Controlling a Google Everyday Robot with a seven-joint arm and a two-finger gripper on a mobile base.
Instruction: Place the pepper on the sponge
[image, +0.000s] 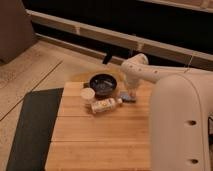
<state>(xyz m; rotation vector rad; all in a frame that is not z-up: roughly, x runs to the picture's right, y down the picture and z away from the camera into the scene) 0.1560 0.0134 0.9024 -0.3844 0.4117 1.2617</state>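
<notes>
The sponge (127, 96), a small blue-grey block, lies on the wooden table (100, 145) just right of the dark bowl (103, 84). My white arm (175, 115) fills the right side and bends over the table's back edge. Its wrist comes down to the gripper (131, 88), which hangs right above the sponge's far right corner. The pepper shows at the gripper's tip.
A small cream cup (88, 93) stands left of the bowl, and a pale-labelled bottle (106, 105) lies on its side in front of it. A dark mat (32, 130) borders the table's left edge. Behind the table runs a low ledge (75, 27).
</notes>
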